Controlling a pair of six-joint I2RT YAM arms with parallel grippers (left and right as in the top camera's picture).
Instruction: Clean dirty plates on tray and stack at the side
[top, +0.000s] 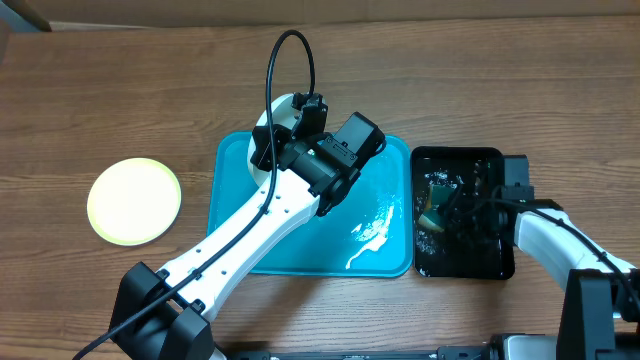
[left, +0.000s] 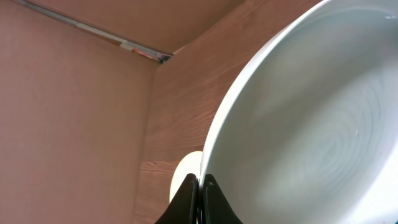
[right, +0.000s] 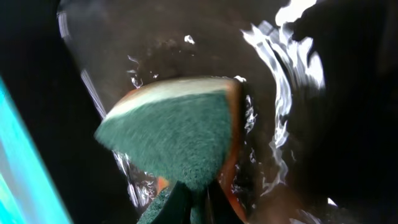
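Left wrist: left pincer clamped on white plate rim. Right wrist: right pincer pinching green sponge, black tray wet. Overhead: yellow-green plate on desk, apart from turquoise tray.

The turquoise tray bears a white smear; one plate is white, another plate pale yellow-green.

The left arm stretches diagonally from its base at the near edge toward the far side, wrist folded back to the left, and the left gripper pinches the rim of a white plate, fingers nearly together. The right arm reaches leftward, wrist angled down, and the right gripper clamps a green sponge
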